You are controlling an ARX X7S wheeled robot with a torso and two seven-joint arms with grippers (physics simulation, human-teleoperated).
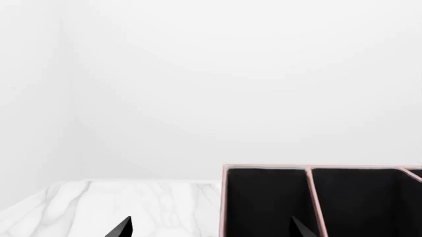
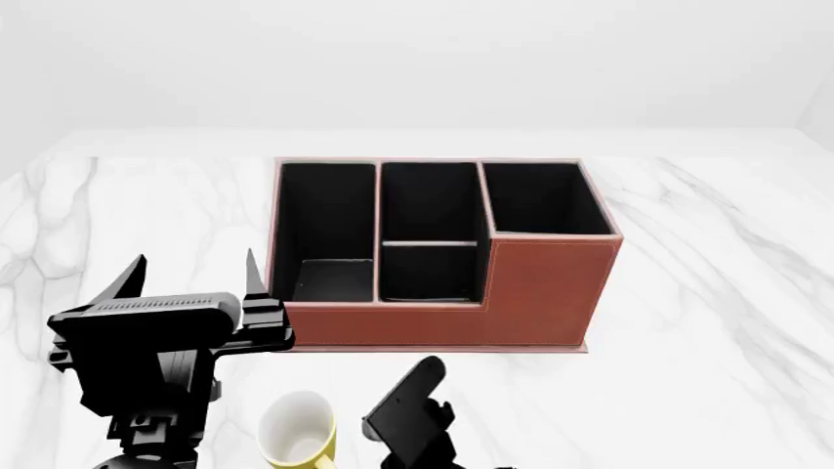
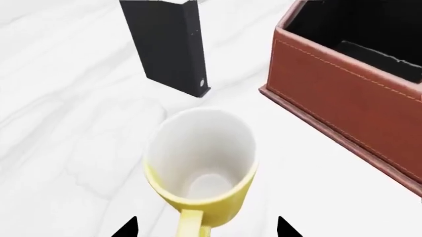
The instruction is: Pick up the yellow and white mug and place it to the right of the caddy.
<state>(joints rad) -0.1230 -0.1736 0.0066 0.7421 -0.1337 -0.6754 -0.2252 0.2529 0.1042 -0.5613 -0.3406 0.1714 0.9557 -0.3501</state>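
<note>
Right gripper [image 3: 205, 228], jaws wide, hovers at the seemingly empty yellow and white mug [image 3: 201, 168] near the caddy [image 3: 343, 84].

white marble table [image 2: 729, 322] | black upright book [image 3: 170, 47] standing

Stitched leather-look caddy [image 2: 548, 288], glossy ceramic-look mug [image 3: 201, 168], polished marble tabletop [image 2: 704, 371]

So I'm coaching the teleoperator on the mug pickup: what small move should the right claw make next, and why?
Probably ease the right claw straight forward onto the yellow and white mug. The right wrist view shows it upright on the table, centred between the two open fingertips, handle toward the camera, not yet enclosed. The caddy sits apart from it, so a short advance looks clear.
</note>
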